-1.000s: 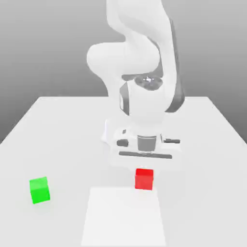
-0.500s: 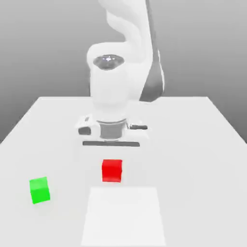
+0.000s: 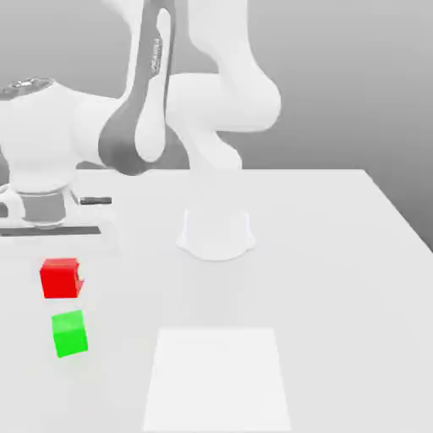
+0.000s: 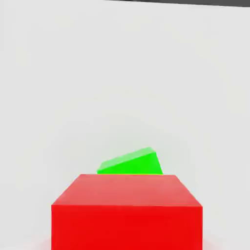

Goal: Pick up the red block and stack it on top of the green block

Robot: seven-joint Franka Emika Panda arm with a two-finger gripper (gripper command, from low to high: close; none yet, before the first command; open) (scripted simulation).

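The red block [image 3: 60, 280] hangs in the air below my hand at the exterior view's left, with my gripper [image 3: 60, 267] shut on it. Just below it and slightly toward the front, the green block [image 3: 69, 333] rests on the white table [image 3: 338, 279]. A small gap separates the two cubes. In the hand view the red block [image 4: 127, 215] is close up, and part of the green block [image 4: 131, 164] peeks out beyond its far edge.
The arm's white base [image 3: 216, 232] stands mid-table. A paler square patch [image 3: 218, 376] lies at the front middle. The table's left edge is close to the green block.
The arm has swung toward the exterior view's left, carrying the red block from the table's middle to a spot just above the green block. The green block has stayed put.
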